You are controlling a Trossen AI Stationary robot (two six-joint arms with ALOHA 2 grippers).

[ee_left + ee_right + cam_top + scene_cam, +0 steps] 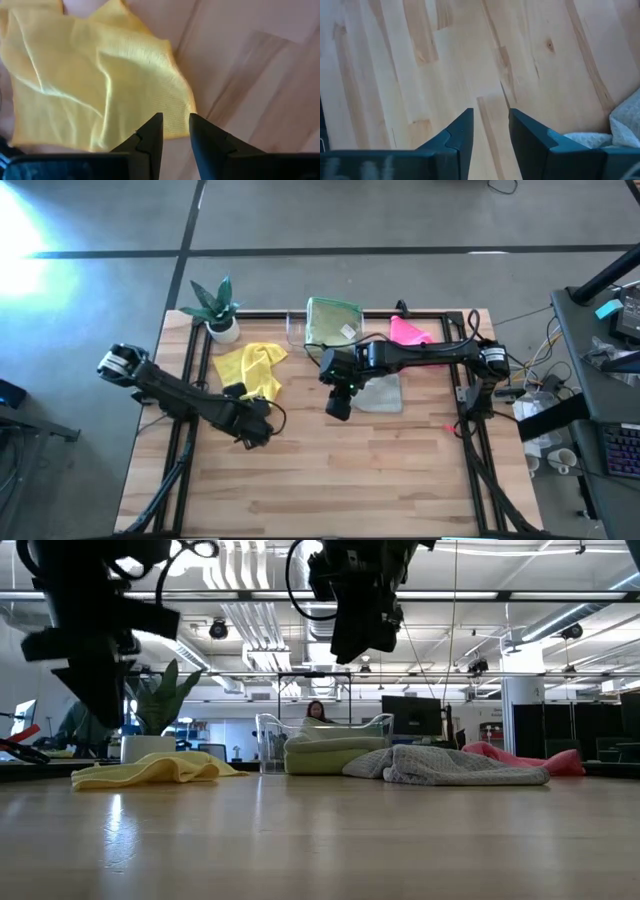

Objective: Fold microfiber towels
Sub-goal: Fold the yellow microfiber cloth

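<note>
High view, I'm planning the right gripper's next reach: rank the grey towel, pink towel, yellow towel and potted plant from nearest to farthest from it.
1. Grey towel, right beside the right gripper.
2. Yellow towel and pink towel, on opposite sides, too close to call.
3. Potted plant, far corner on the left arm's side.

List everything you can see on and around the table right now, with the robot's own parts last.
yellow towel: one, yellow, rumpled on the table's left half, near the plant.
grey towel: one, grey, right of centre, partly under the right arm.
pink towel: one, pink, at the far edge on the right.
green towels: number unclear, green, in the clear tray.
clear tray: one, transparent, far edge, centre.
potted plant: one, green in a white pot, far left corner.
person: one, in the room beyond the table.
left gripper: dark, open, empty, above the yellow towel's near edge.
right gripper: dark, open, empty, above bare wood beside the grey towel.
</note>
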